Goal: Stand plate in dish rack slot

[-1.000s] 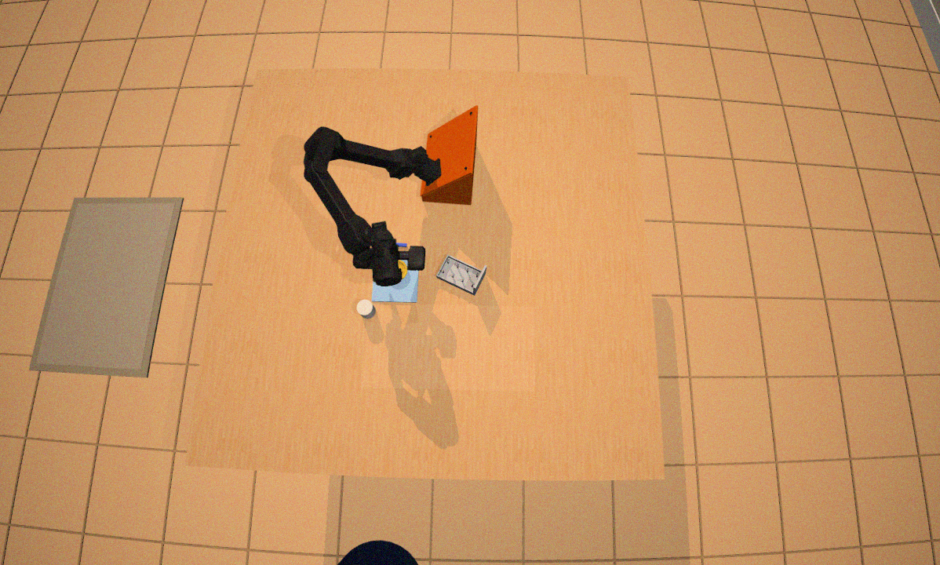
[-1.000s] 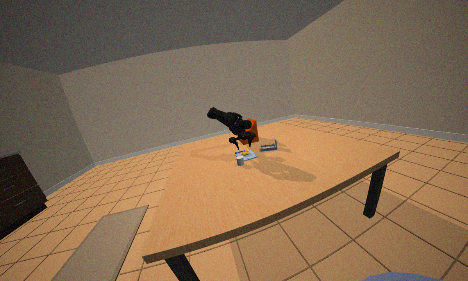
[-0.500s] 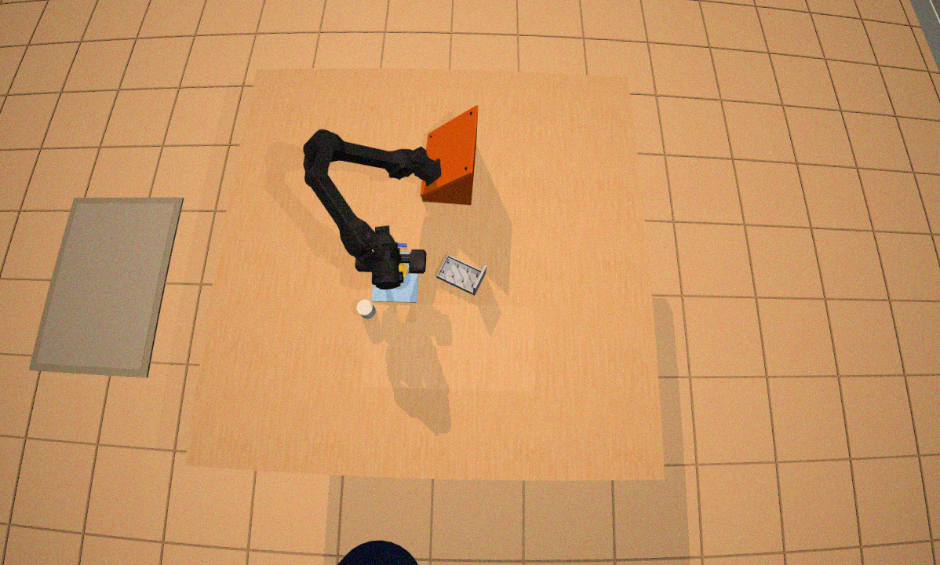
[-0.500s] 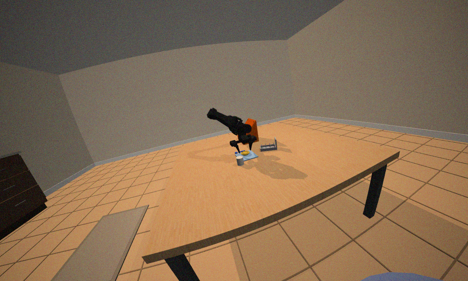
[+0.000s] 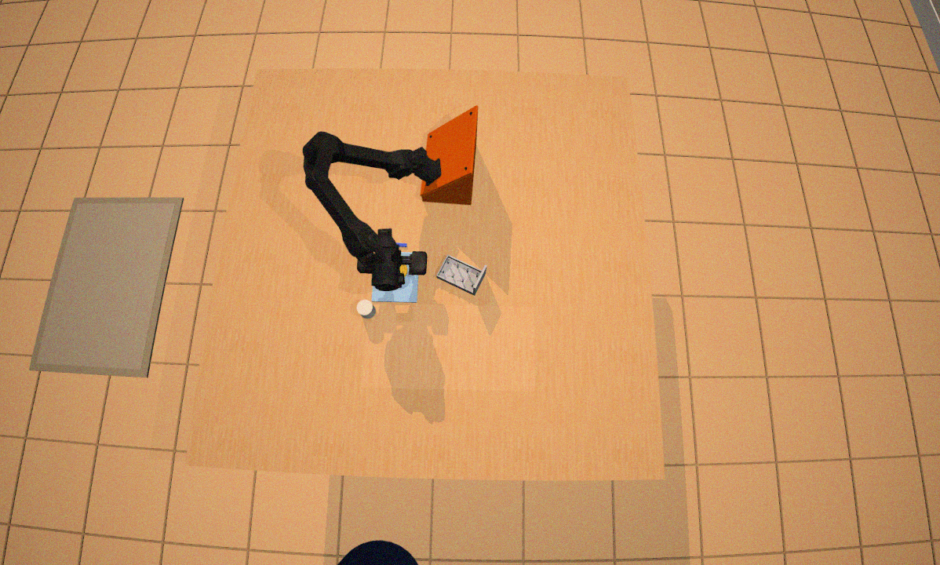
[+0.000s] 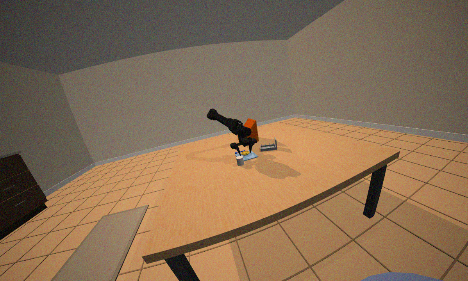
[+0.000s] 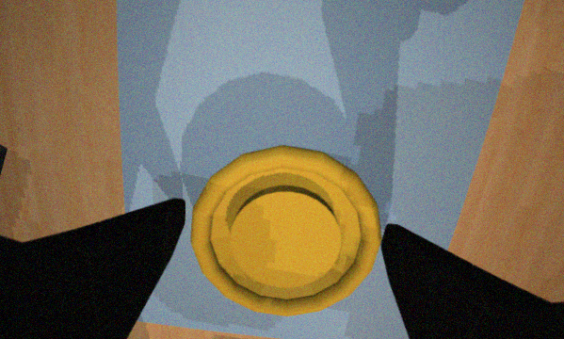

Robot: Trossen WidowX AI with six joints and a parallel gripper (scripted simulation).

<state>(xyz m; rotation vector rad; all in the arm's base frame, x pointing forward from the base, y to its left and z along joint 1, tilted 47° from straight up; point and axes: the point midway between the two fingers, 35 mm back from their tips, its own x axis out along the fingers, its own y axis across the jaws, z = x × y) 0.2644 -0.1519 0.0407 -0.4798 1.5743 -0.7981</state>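
Note:
The yellow round plate (image 5: 403,269) (image 6: 245,153) (image 7: 286,240) lies flat on a light blue board (image 5: 406,293) (image 6: 251,157) (image 7: 253,38). My gripper (image 6: 245,153) (image 7: 285,223) is open and low over the board, its black fingers on opposite sides of the plate. The fingertips are very close to the rim, the right one closest in the wrist view; I cannot tell whether it touches. The arm hides much of the plate in the top view. The grey dish rack (image 5: 456,285) (image 6: 268,149) stands to the right of the board in the top and exterior views, with no plate in it.
A white-topped grey cup (image 5: 364,307) (image 6: 240,160) stands beside the board's near left corner. A small blue piece (image 5: 402,245) lies behind the board. The orange wedge-shaped mount (image 5: 452,151) (image 6: 252,129) stands at the arm's base, behind the rack.

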